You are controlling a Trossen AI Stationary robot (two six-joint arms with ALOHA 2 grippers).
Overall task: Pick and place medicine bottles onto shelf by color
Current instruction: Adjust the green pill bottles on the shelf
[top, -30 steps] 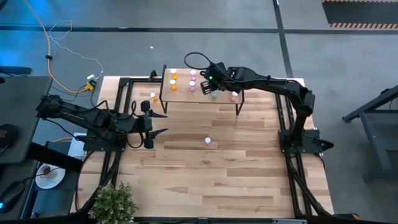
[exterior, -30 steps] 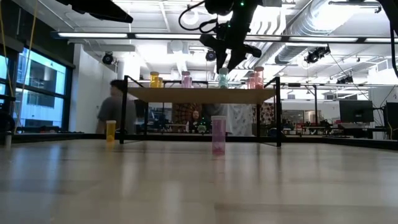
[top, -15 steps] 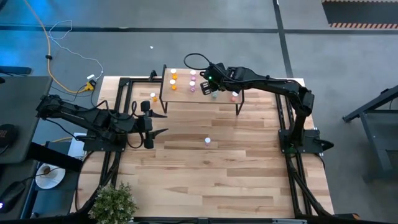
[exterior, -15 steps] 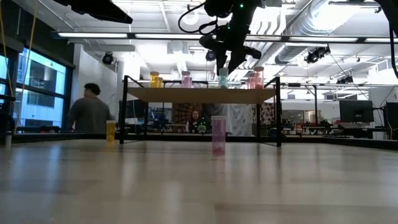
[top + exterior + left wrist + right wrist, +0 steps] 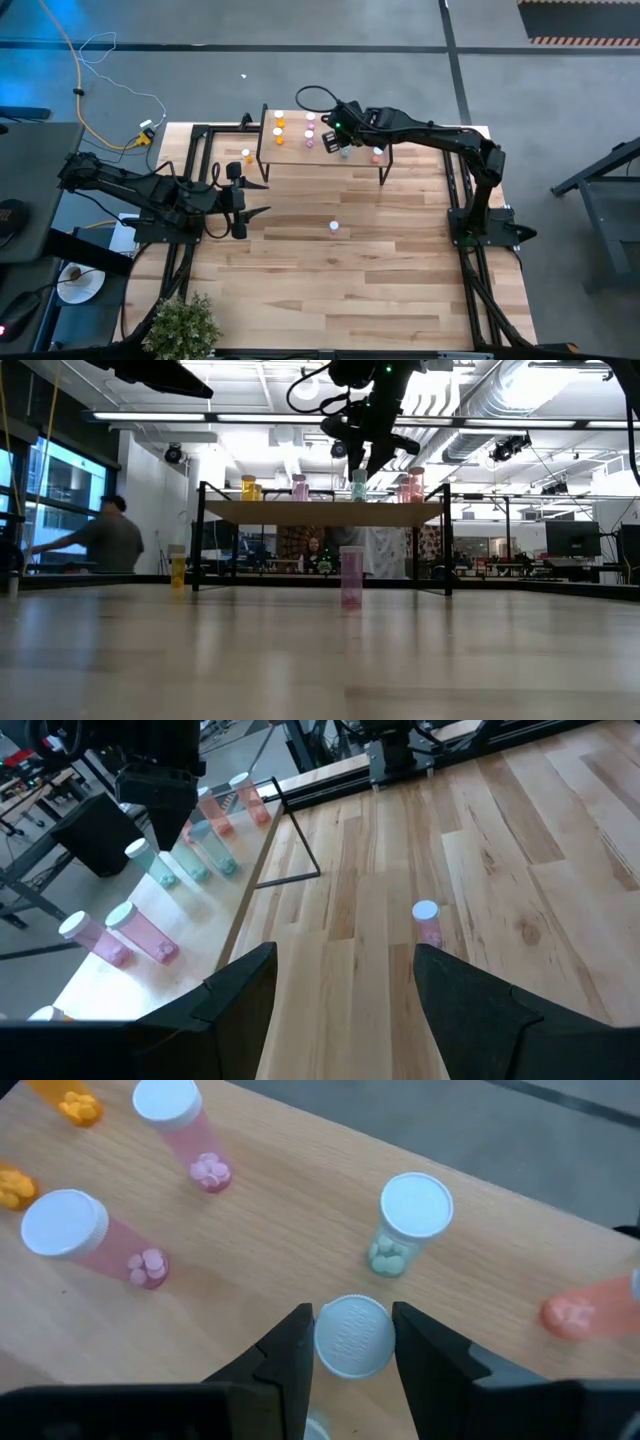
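- Medicine bottle [image 5: 354,1336] with a white cap sits between the fingers of my right gripper [image 5: 352,1342]; they stand close on either side of the cap, seemingly gripping it.
- Just beyond my fingertips stands a teal bottle [image 5: 406,1222] on the shelf [image 5: 300,158].
- Farther out to one side are two pink bottles [image 5: 185,1130], with orange ones [image 5: 78,1106] past them; a reddish one [image 5: 590,1306] lies off to the other side.
- My right arm stretches long across the table's far end, wrist bent down over the shelf.
- My left gripper [image 5: 252,194] hovers well apart, fingers spread wide and holding nothing, aimed at a lone pink bottle [image 5: 427,921] on the table [image 5: 350,290].
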